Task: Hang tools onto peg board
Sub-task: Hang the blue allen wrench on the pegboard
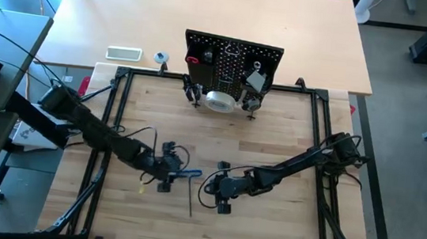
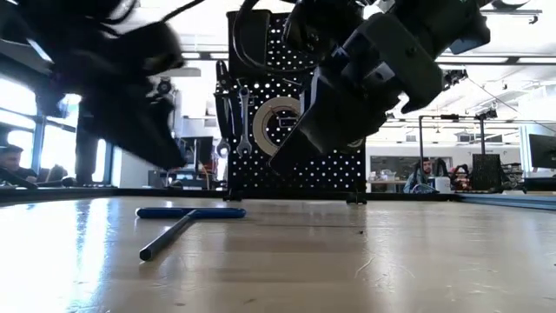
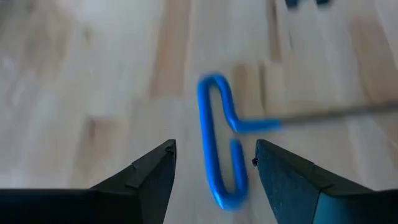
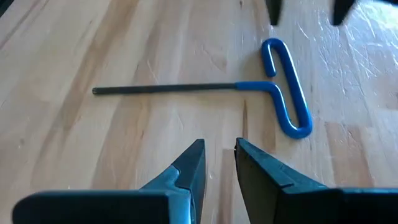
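Our spread left tool [image 3: 214, 163] hangs right over the blue hex key [image 3: 219, 143] handle at lower center; shaft points toward the front.

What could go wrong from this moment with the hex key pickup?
The blue T-handle hex key lies flat on the table, so the open left gripper may scrape wood or only nudge it. The right gripper hovers close by; the arms could collide. The peg board looks crowded, so hanging may knock tools.
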